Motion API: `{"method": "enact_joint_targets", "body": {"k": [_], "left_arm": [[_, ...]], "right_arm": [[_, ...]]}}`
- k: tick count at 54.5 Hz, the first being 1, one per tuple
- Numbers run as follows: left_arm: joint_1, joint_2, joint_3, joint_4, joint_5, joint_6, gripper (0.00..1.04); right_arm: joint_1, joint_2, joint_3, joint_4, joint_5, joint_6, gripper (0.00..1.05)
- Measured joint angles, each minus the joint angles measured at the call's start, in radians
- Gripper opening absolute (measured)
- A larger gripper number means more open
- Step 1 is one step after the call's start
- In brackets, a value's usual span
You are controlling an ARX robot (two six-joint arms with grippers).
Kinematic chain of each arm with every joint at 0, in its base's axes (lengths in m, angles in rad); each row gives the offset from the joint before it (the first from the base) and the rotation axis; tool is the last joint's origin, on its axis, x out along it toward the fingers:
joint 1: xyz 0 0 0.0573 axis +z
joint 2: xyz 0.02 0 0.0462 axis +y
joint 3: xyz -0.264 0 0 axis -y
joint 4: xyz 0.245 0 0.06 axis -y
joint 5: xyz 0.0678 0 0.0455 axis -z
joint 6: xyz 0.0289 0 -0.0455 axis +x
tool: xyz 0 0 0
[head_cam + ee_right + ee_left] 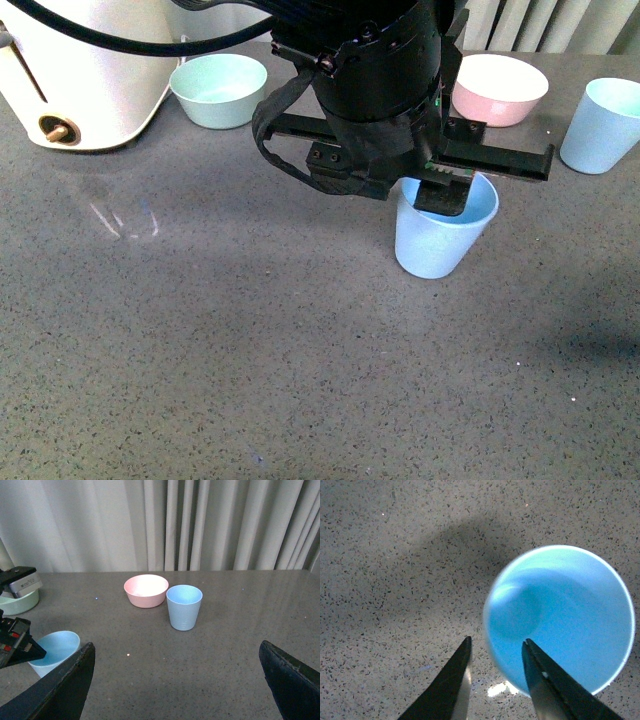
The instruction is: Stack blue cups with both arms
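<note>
Spreading across every view is a grey speckled tabletop (200, 350), backed in the right wrist view by a pale pleated curtain (175, 525). At the far left of the front view stands a white appliance (85, 70) with a small brass-coloured knob; its kind cannot be told. The black left arm (375, 90) reaches down from the top of the front view and hides the middle of the far table edge. A mint green bowl (220, 90) sits just beside the appliance, and a pink bowl (500, 90) sits on the other side of the arm, both upright along the far edge. The far blue cup (600, 125) stands upright at the right edge of the front view, just beside the pink bowl with a thin strip of table between them. The near blue cup (440, 240) stands upright on the table in the middle, well apart from the other cup, directly under the left arm. The left gripper (496, 641) is spread over this cup's rim: one finger (545, 680) hangs over the aqua inside, the other sits outside the wall, and a gap shows between them, so nothing is clamped. The right gripper (176, 647) is spread wide and empty, its dark fingers at the two lower corners of its wrist view, facing the far blue cup and the pink bowl
</note>
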Motion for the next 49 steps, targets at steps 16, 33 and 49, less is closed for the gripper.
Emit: {"method": "enact_joint_targets", "body": {"k": [16,33,49], "left_arm": [[0.015,-0.010,0.002,0.027,0.018,0.002,0.81],[0.079,-0.149,-0.069,0.067,0.041,0.000,0.96],[0.174,-0.340,-0.238,0.211,0.022,0.024,0.96]], "right_arm": [[0.000,0.000,0.000,0.000,0.000,0.000,0.96],[0.000,0.000,0.000,0.000,0.000,0.000,0.96],[0.000,0.000,0.000,0.000,0.000,0.000,0.96]]}}
